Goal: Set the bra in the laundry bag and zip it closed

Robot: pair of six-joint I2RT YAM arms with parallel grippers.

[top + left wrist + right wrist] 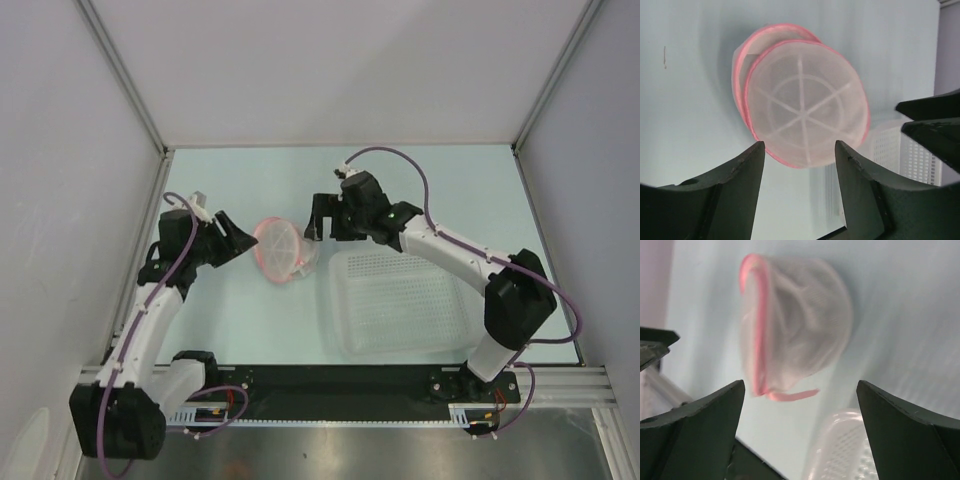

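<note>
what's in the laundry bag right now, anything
Looks empty: the laundry bag is see-through mesh, and nothing dark shows inside it in either wrist view.

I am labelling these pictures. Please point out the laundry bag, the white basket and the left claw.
laundry bag (pixel 805 107), left wrist view, middle of its round mesh face.
white basket (pixel 400 305), top view, its perforated floor.
left claw (pixel 799 145), left wrist view, midway between its fingertips.

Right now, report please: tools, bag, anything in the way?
Left tool open, empty. Right tool open, empty. Laundry bag between them; bra not in view. Basket beside bag.
</note>
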